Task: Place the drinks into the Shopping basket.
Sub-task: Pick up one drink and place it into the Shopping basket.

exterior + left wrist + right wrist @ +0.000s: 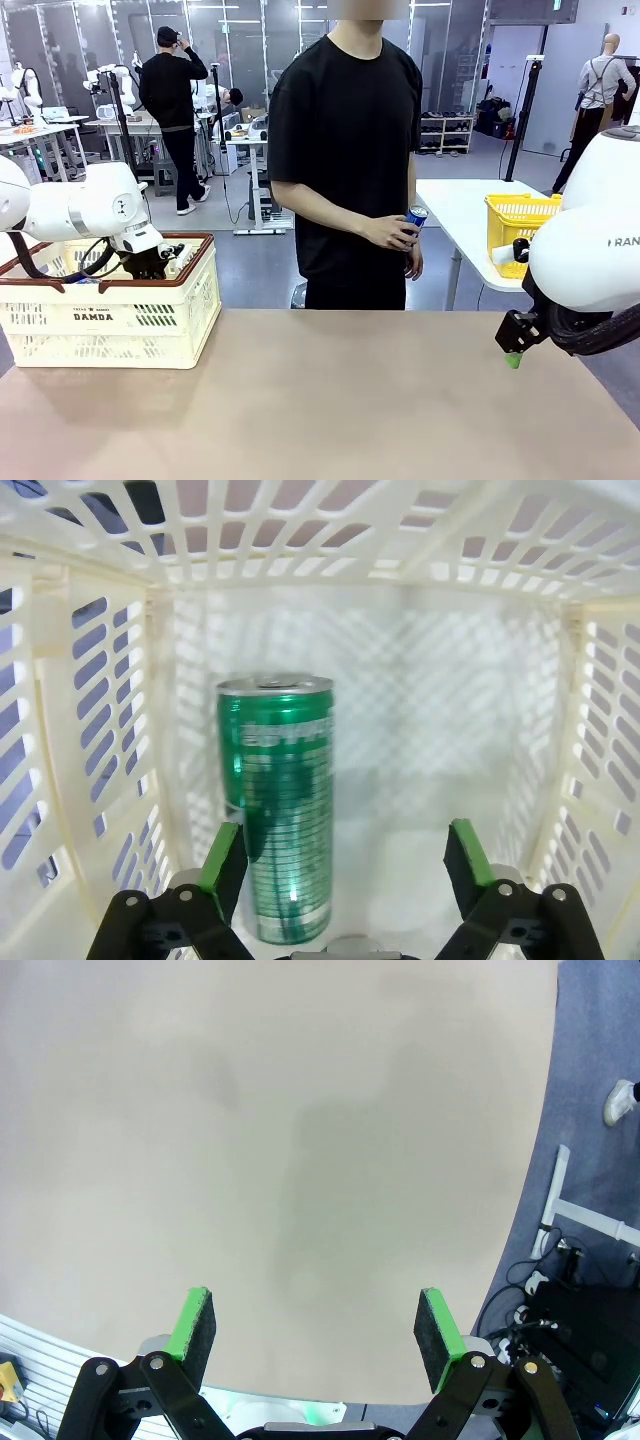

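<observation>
The front view sits on the robot's side, looking level across the desk at the person standing mid-frame at its far edge. The Shopping basket is at lower left. The left wrist view looks from inside that basket, close on its slotted walls and a green can. The right wrist view looks steeply down at the same desk from nearby, with the floor along the frame's right edge.

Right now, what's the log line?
left gripper: open in basket | green can: on its side in basket | right gripper: open over table | blue can: in person's hand
</observation>
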`<state>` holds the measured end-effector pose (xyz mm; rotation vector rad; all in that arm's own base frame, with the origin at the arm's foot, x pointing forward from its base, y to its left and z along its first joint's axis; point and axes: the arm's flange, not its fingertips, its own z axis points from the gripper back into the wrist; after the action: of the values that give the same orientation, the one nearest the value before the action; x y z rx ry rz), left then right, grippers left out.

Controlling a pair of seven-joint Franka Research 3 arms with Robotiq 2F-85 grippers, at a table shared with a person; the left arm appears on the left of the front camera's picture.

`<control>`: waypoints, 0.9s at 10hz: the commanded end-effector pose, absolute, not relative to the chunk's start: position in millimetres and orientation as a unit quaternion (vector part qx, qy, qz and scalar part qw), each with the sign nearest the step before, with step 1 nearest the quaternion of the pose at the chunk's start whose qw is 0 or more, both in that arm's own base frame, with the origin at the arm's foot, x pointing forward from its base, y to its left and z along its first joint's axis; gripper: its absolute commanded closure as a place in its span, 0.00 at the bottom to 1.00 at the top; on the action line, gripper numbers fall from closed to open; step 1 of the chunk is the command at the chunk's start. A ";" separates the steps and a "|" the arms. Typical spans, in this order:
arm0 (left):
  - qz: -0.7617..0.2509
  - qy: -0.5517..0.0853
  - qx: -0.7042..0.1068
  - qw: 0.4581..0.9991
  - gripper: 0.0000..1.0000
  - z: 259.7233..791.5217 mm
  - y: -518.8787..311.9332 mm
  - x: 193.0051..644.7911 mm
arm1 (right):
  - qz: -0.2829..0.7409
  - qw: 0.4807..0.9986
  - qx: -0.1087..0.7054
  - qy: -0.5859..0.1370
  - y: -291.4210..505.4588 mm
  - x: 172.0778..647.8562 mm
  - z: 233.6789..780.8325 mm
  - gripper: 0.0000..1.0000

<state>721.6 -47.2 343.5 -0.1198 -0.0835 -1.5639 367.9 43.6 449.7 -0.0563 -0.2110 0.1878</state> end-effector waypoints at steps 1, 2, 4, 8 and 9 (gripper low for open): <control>-0.706 -0.035 -0.058 0.705 0.00 338.9 -46.9 719.8 | 0.096 0.989 -0.029 -0.106 42.8 367.7 450.7 0.00; -0.706 -0.035 -0.058 0.705 0.00 338.9 -46.9 719.8 | 0.096 0.989 -0.029 -0.106 42.8 367.7 450.7 0.00; -0.706 -0.035 -0.058 0.705 0.00 338.9 -46.9 719.8 | 0.096 0.989 -0.029 -0.106 42.8 367.7 450.7 0.00; -0.704 -0.034 -0.013 0.710 0.00 392.9 -59.6 706.1 | 0.096 0.989 -0.029 -0.106 42.8 367.7 450.7 0.00; -0.709 -0.043 0.001 0.704 0.00 413.5 -66.5 697.7 | 0.096 0.989 -0.029 -0.106 42.8 367.7 450.7 0.00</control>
<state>715.7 -61.4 399.2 -0.0310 -0.1084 -1.5789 367.9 43.6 449.6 -0.0563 -0.2108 0.1878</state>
